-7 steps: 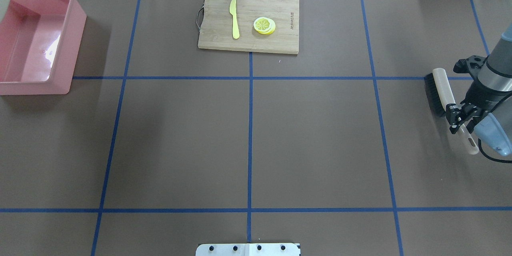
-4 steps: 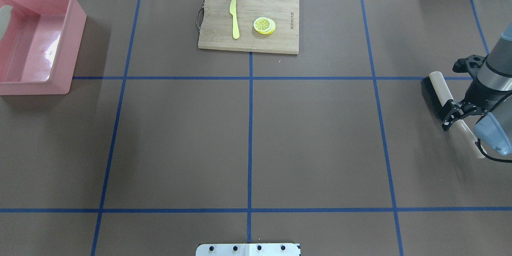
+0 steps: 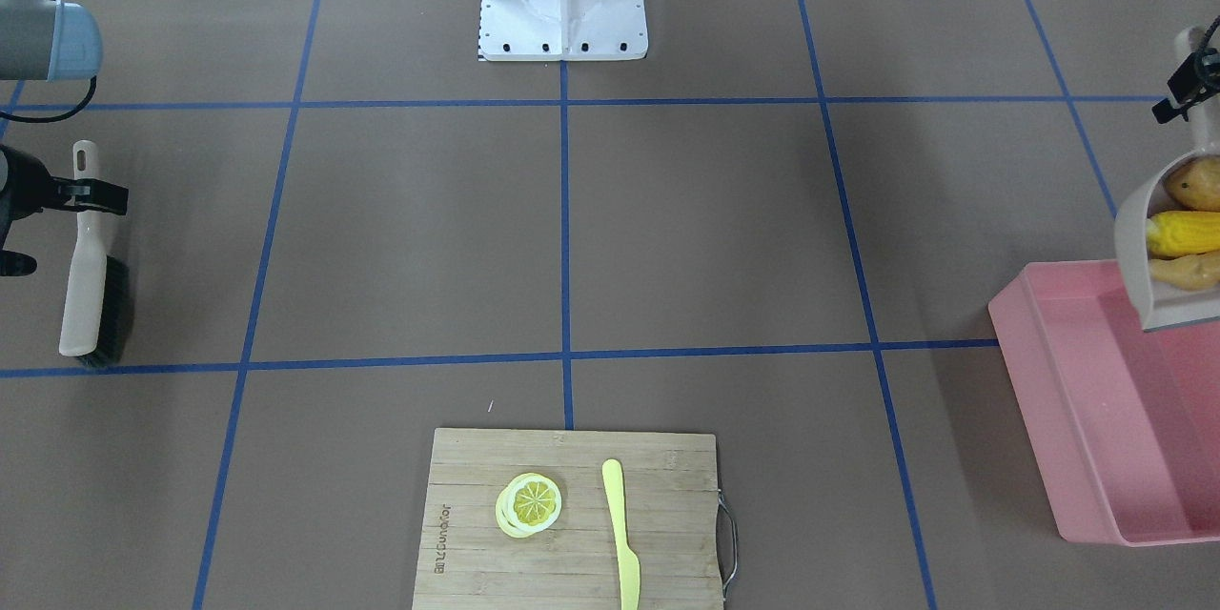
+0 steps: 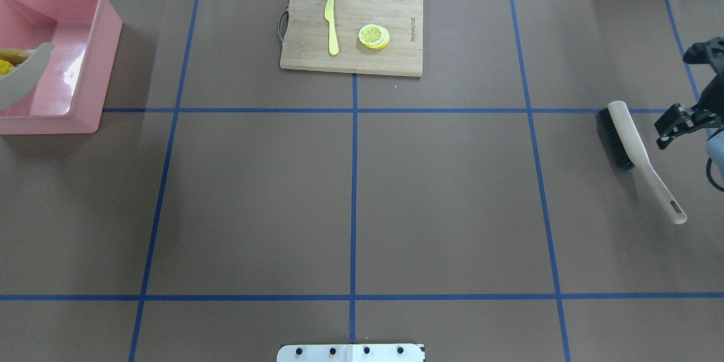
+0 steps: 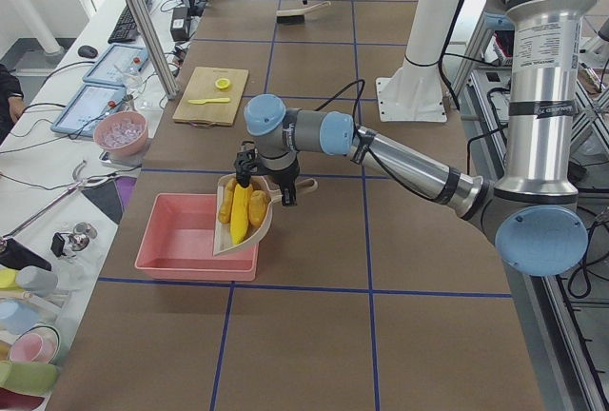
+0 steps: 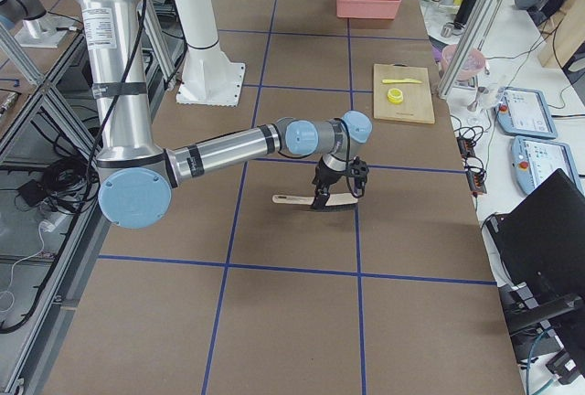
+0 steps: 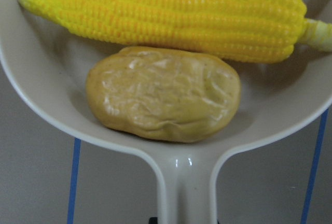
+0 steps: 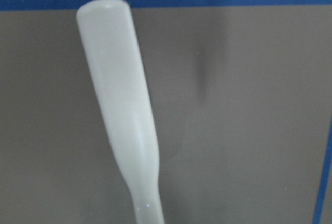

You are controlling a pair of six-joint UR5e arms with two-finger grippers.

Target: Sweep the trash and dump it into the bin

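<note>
While the left hand, clamped on the handle of the dustpan, is holding the trash over the edge of the bin and the right hand is hovering spread-fingered over the brush lying on the desk, the pour is calling for slow tilting, lip inside the walls.

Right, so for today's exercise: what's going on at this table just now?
The left gripper holds the beige dustpan by its handle, tilted over the pink bin. The corn cob, potato and ginger root are in the pan, not yet dumped. At the far end the brush lies on the table, with the right gripper open above its handle, not gripping it.
</note>
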